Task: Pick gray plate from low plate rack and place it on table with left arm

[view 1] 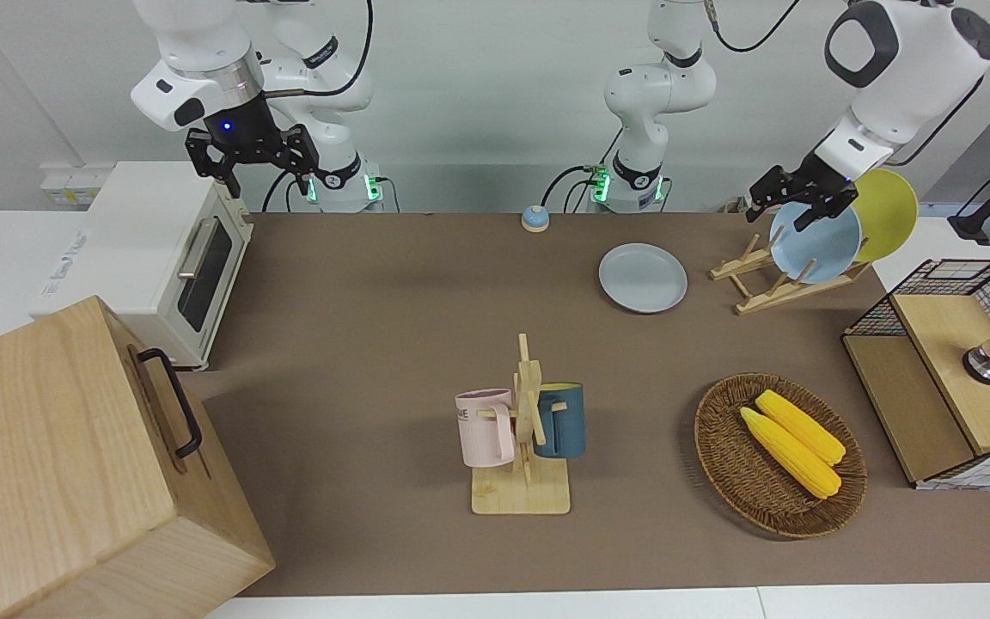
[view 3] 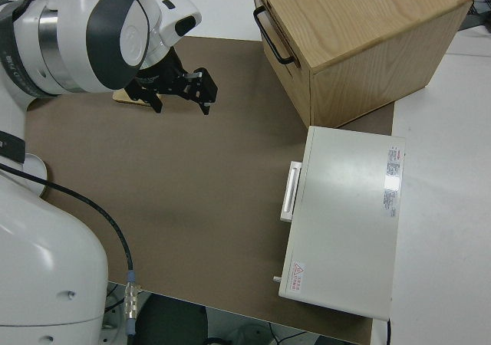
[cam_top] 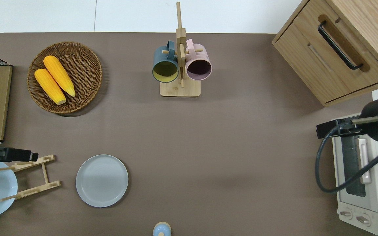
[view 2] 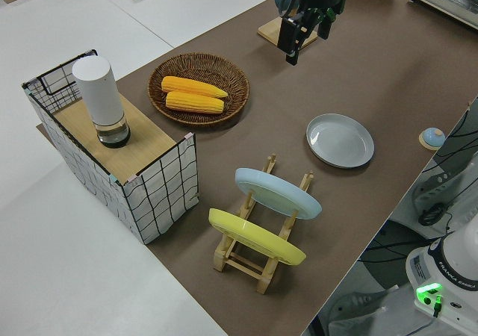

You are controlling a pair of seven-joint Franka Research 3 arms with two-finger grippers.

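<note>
The gray plate (view 1: 642,277) lies flat on the table's brown mat (view 1: 392,327), beside the low plate rack (view 1: 783,292) and toward the table's middle from it. It also shows in the overhead view (cam_top: 102,180) and the left side view (view 2: 340,140). The rack (cam_top: 31,190) holds a light blue plate (view 1: 817,245) and a yellow plate (view 1: 886,215). My left gripper (view 1: 787,196) is open and empty, up in the air over the rack's farther rail (cam_top: 33,155). My right gripper (view 1: 250,168) is parked and open.
A wicker basket (cam_top: 87,55) with two corn cobs lies farther from the robots than the rack. A mug stand (cam_top: 179,88) with two mugs stands mid-table. A wire-and-wood box (view 1: 933,378), a wooden cabinet (view 1: 57,447), a white oven (view 1: 160,258) and a small bell (view 1: 534,218) are around.
</note>
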